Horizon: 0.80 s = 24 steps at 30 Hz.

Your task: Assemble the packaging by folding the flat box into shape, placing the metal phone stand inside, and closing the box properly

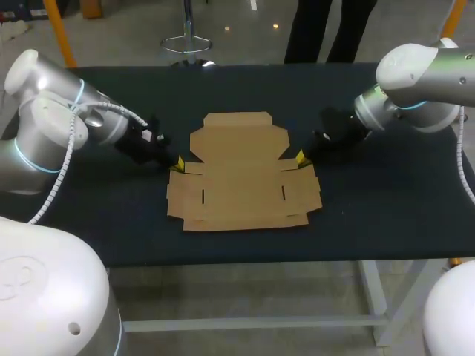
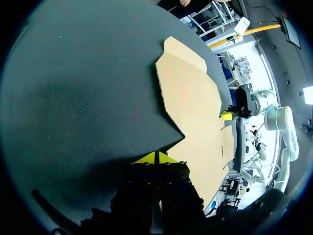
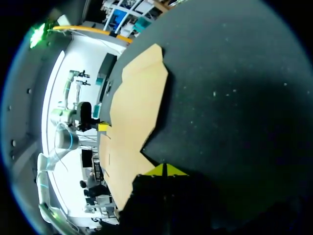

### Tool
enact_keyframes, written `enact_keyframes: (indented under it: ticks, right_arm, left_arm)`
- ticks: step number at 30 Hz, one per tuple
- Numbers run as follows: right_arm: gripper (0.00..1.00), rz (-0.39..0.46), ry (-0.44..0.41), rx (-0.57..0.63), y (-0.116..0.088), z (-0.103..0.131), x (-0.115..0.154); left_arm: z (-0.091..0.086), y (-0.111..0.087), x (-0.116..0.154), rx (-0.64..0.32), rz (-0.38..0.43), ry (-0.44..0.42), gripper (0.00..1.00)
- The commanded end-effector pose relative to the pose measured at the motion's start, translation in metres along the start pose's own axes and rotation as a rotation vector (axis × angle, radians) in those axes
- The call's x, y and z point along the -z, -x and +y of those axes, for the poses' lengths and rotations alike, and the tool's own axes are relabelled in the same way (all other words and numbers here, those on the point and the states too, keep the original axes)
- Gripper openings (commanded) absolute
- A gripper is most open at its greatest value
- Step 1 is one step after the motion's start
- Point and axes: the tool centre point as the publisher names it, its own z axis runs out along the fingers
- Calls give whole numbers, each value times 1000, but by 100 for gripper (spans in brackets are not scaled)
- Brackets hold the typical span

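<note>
Item one, nearest me: the flat cardboard box blank (image 1: 241,174), lying unfolded on the dark table (image 1: 386,215). Its wide slotted panel is toward my side and its tapered lid flap is at the far end; no fold is raised yet. Item two, left gripper (image 1: 177,165): at the blank's left notch, tip low on the table and touching or just beside the cardboard edge, yellow fingertips pressed together with nothing between them. Item three, right gripper (image 1: 300,158): mirrored at the blank's right notch, fingertips likewise together and empty. I judge the closed tips are set at the two notches so each can slip under or push a side flap, both sides at once. Item four, metal phone stand: not seen anywhere around the blank in my views.
</note>
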Motion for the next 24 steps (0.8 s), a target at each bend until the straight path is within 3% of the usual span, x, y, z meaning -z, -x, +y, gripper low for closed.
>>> enact_keyframes:
  ticks: [1,24]
  right_arm:
    - [0,7,-10,10,3,1,-9]
    - [0,-28,15,37,-19,-4,-7]
  left_arm:
    - [-3,-1,-3,-1,4,13,0]
    - [3,-17,1,4,-15,3,0]
